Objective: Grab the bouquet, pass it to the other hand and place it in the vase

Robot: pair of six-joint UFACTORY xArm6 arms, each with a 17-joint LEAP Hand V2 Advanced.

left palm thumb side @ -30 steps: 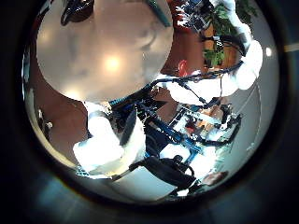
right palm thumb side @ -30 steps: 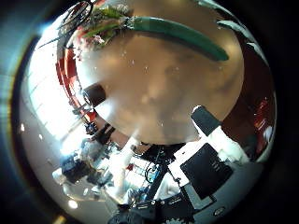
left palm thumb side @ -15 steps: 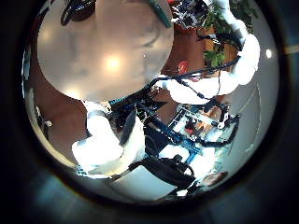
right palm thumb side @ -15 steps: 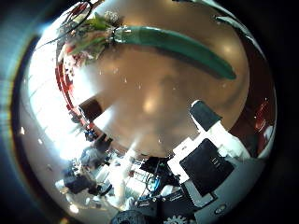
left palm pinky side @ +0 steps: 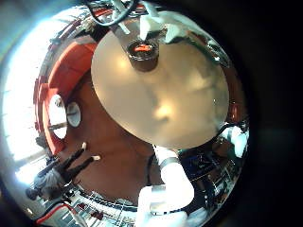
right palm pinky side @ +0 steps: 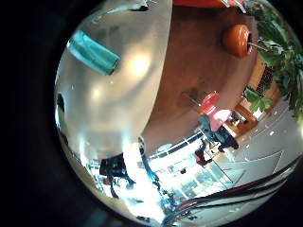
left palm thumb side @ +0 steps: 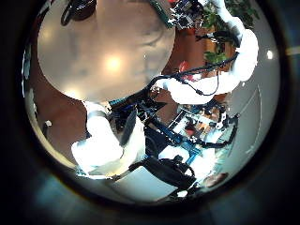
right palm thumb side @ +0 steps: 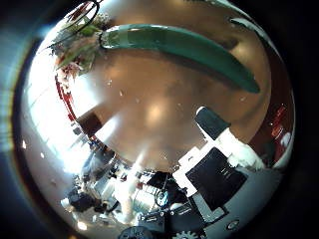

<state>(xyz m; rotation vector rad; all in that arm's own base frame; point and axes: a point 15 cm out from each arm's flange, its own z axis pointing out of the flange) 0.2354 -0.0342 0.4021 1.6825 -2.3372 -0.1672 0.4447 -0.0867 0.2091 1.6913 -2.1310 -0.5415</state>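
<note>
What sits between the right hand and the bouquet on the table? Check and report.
Nothing visible. In the right thumb side palm view the bouquet lies on the bare round table, with open tabletop between it and the palm.

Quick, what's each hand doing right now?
Left hand: holding nothing; whether it is moving or still cannot be told.
Right hand: open, holding nothing; the bouquet lies on the table.
</note>
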